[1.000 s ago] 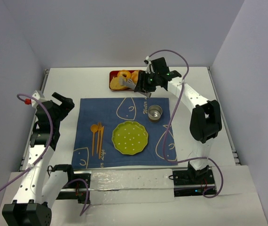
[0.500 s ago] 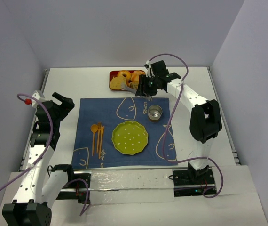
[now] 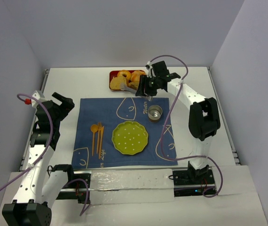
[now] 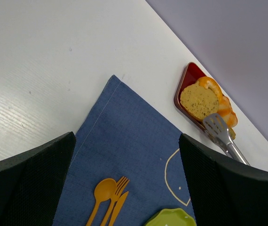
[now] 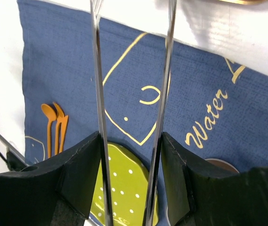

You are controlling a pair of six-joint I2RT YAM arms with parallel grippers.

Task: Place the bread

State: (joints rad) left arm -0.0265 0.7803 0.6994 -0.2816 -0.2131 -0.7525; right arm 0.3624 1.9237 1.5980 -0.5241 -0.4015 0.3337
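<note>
Flat tan bread slice (image 4: 199,101) lies in the left end of the red rectangular tray (image 4: 180,92), likely light, stiff, crumbly, best nipped at its crust edge by steel tongs (image 4: 216,128) clamped in the right gripper (image 5: 129,160); left gripper (image 4: 127,181) spread wide.

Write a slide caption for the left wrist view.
The tongs poised beside the bread in the red tray, beyond a blue placemat laid with orange cutlery.
</note>
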